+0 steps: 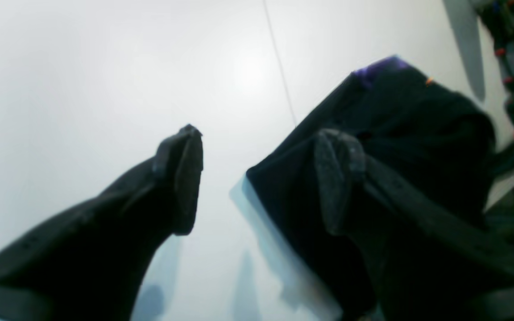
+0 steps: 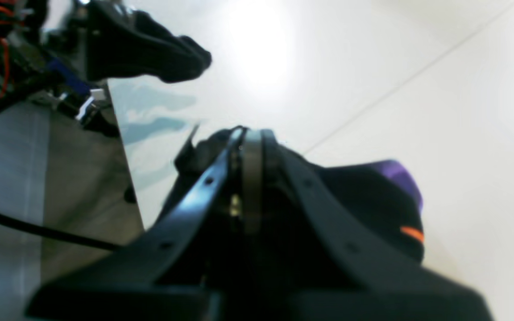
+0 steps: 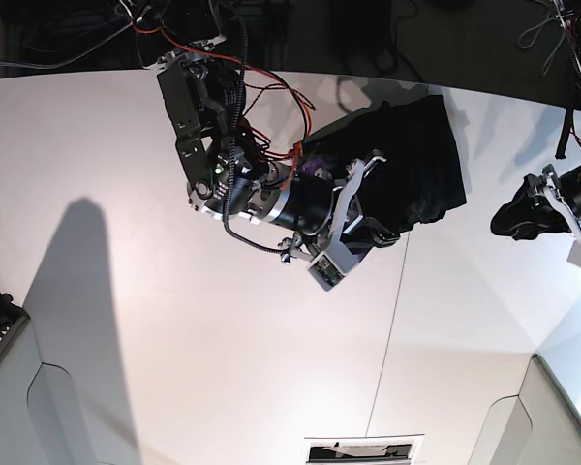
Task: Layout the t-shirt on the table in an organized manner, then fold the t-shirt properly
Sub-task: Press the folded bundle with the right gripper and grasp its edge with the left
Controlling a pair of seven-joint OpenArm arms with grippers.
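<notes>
The t-shirt [image 3: 421,160] lies in a dark, bunched heap on the white counter [image 3: 174,339], near the far edge of the counter in the base view, and across the thin dark seam line [image 3: 395,291] that crosses the surface. It is not spread flat; the fabric is folded over itself. In the right wrist view a purple patch and a small orange mark of the print show on the right side of the heap [image 2: 373,196]. In the left wrist view the same purple shows at the top edge of the cloth [image 1: 395,116].

The right gripper [image 3: 368,228] is at the near-left side of the t-shirt. In its own camera the two fingers [image 2: 250,178] stand pressed together with their tips bare in front of the black cloth, so they are closed above the t-shirt and hold nothing.

The left gripper [image 3: 528,215] is well apart from the t-shirt, to its right in the base view and above the counter's right edge. Its fingers [image 1: 185,178] are spread wide and hold nothing; in the left wrist view one finger shows against the bare counter and the other in front of the t-shirt.

Red and black cables [image 3: 257,82] run along the right arm, close to the far-left side of the t-shirt.
</notes>
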